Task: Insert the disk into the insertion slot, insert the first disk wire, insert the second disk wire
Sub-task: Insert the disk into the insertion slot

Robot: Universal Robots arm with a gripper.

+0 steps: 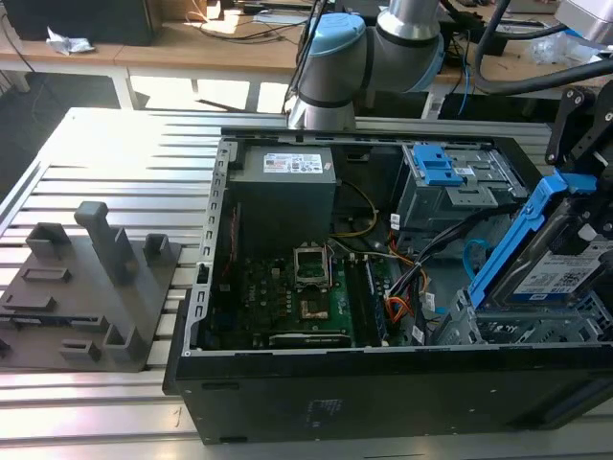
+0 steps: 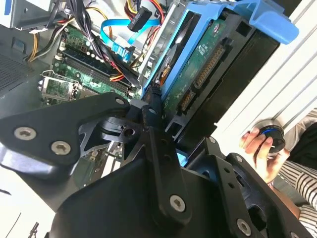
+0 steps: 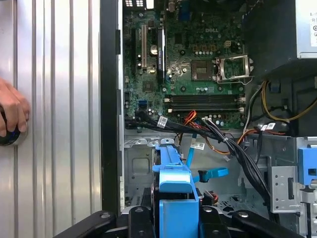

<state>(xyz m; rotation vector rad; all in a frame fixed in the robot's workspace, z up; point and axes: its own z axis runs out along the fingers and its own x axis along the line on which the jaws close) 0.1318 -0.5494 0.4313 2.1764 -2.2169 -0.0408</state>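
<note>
An open computer case [image 1: 383,383] lies on its side on the ribbed metal counter [image 1: 115,163]. The end effector [image 3: 174,220] is over the corner of the case at the exterior view's right. It is closed on the disk [image 1: 563,273], with its black fingers [image 2: 154,99] pressed against the disk's edge. The disk sits in its blue carrier [image 1: 522,235] and is tilted steeply, its white label facing outward. Its lower end is down at the top of the insertion slot [image 1: 512,326], the low perforated grey bay in that same corner of the case. Whether the two touch cannot be told. In the second wrist view the disk's green circuit-board side faces the inside of the case. The first disk wire [image 2: 141,17] hangs inside the case with its dark plug free, just beside the carrier. The second disk wire [image 2: 115,35] curls in a light-blue loop next to it, above the bare metal of the case floor. A taller cage [image 1: 450,187] with a blue latch stands farther back in the case. Outside the case wall, a person's hand [image 2: 257,146] rests on a small round object [image 2: 271,135] on the counter. A grey fixture [image 1: 96,287] lies outside the case at the exterior view's left.
</note>
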